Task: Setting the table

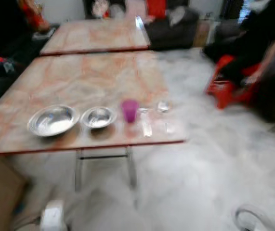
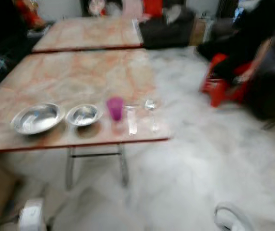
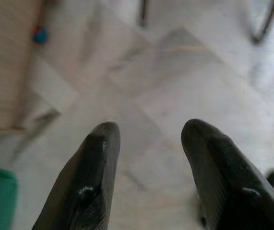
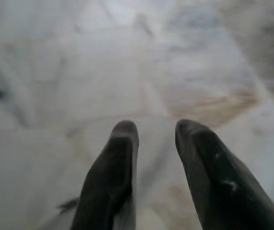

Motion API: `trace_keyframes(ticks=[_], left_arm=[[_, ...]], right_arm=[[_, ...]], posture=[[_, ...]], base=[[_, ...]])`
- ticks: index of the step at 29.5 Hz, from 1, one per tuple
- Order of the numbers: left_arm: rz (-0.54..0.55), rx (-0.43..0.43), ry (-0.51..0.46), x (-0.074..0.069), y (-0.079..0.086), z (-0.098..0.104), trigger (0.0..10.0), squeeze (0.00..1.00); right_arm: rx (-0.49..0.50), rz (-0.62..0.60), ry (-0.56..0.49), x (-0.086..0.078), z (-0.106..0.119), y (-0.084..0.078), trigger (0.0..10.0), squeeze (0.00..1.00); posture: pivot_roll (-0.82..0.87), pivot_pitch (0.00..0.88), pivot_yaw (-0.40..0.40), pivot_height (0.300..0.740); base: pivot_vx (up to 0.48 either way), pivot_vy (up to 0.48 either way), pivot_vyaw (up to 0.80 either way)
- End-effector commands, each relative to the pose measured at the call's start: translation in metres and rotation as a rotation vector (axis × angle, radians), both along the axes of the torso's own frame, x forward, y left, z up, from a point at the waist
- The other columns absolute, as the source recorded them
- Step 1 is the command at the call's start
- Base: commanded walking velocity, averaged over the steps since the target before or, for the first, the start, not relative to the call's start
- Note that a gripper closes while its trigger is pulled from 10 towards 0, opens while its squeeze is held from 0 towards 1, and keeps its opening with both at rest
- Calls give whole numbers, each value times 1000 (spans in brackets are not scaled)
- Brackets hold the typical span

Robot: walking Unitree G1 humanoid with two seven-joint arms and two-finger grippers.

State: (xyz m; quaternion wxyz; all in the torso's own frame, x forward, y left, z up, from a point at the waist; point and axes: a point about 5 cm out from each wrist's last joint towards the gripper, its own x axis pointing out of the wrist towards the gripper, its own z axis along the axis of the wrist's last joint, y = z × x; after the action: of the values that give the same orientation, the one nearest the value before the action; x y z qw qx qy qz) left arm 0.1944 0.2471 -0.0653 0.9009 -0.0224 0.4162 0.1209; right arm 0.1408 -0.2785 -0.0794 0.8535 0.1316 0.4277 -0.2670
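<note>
- On the marbled pink folding table [image 1: 79, 77], I saw a large steel bowl [image 1: 53, 120], a smaller steel bowl [image 1: 98, 117] at its 3 o'clock, a magenta plastic cup [image 1: 130, 110] and blurred cutlery [image 1: 147, 124] laid out.
- My left gripper [image 3: 148, 143] and right gripper [image 4: 153, 139] hung empty, fingers apart, over the pale marble floor [image 1: 214, 163]; the setting looked largely done.

Bright even daylight, heavy motion blur throughout, soft glare on floor [image 1: 214, 159]

Table [image 1: 79, 77]: pinkish-orange marble pattern, dark red edge. On it: silver large bowl [image 1: 53, 120], silver small bowl [image 1: 98, 117], magenta cup [image 1: 130, 110]. Floor [image 1: 214, 159] beside table: grey-white marble. Red stool [image 1: 226, 89] beyond
</note>
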Motion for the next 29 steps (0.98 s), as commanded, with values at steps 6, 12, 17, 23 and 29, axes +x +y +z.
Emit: trace_keyframes(ticks=[6,12,17,23,29], left_arm=[[21,20,40,-13,9,-4,10000,0],[17,24,31,-12,9,-3,10000,0],[28,16,13,-11,8,-3,10000,0],[31,13,19,-11,8,-3,10000,0],[40,5,15,-11,8,-3,10000,0]], right_arm=[[25,8,-5,3,-3,10,10000,0],[25,12,-5,3,-2,10,10000,0],[25,12,-6,3,-2,10,10000,0],[27,13,-7,3,-2,10,10000,0],[25,21,-8,4,-2,10,10000,0]], posture=[[9,43,72,740],[9,41,72,740],[8,40,72,740],[10,38,71,740],[9,37,71,740]], base=[[0,410,0],[0,149,0],[0,0,0],[0,0,0],[0,0,0]])
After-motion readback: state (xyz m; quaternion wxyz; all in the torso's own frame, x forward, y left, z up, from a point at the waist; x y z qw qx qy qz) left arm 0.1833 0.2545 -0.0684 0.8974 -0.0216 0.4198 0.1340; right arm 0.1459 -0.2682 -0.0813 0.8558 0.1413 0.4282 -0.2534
